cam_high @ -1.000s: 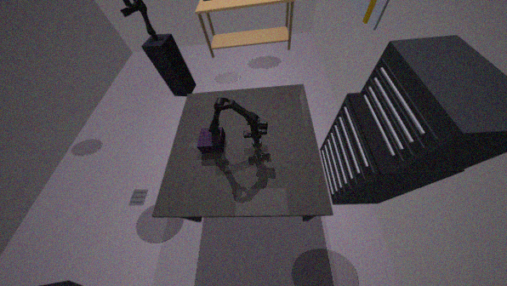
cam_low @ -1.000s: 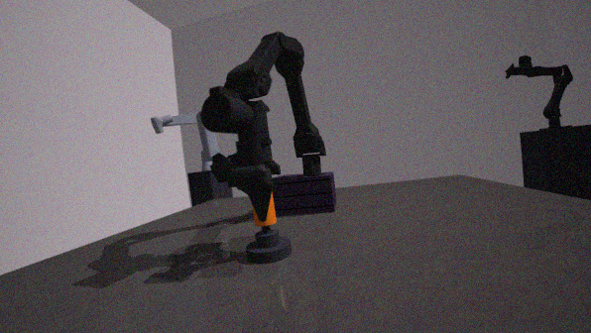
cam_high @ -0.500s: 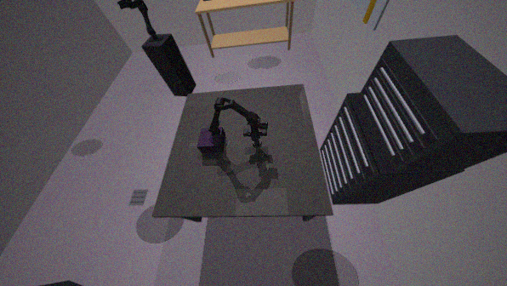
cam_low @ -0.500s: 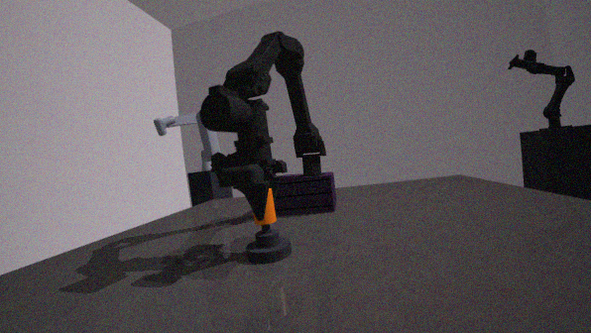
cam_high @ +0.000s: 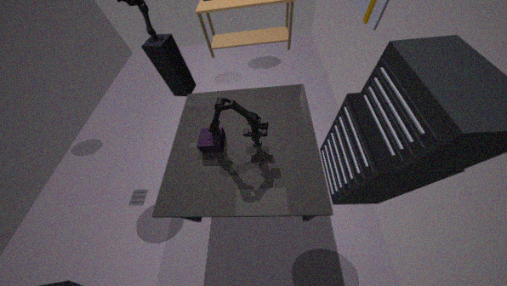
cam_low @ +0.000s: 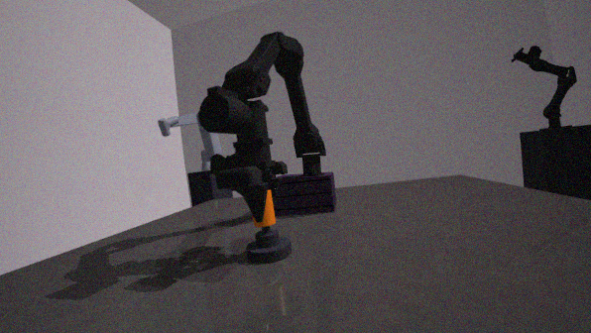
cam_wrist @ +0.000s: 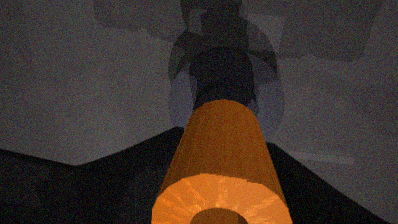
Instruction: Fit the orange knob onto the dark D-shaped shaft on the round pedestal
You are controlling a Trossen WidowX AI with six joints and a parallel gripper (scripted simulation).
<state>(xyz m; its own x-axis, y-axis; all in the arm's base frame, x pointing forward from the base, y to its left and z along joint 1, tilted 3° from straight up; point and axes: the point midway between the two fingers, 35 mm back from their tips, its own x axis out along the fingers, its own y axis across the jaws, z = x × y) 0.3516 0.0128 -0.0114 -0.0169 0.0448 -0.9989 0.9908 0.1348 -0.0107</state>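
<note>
Pinched above the round pedestal (cam_low: 270, 254) (cam_wrist: 271, 102)

Held the orange knob (cam_low: 269, 210) (cam_wrist: 223, 147) tight in the gripper (cam_high: 256, 142) (cam_low: 263, 217) (cam_wrist: 222, 142), directly over the pedestal and short of seated. Could not tell whether hole and shaft met above the pedestal; saw no flat side. Lost much of the knob behind a finger in the exterior view, its near end past the wrist view's edge.

robot lab or workshop | robot arms on blocks (cam_high: 211, 140) (cam_low: 304, 193), wooden bench (cam_high: 250, 38), bare walls
</note>
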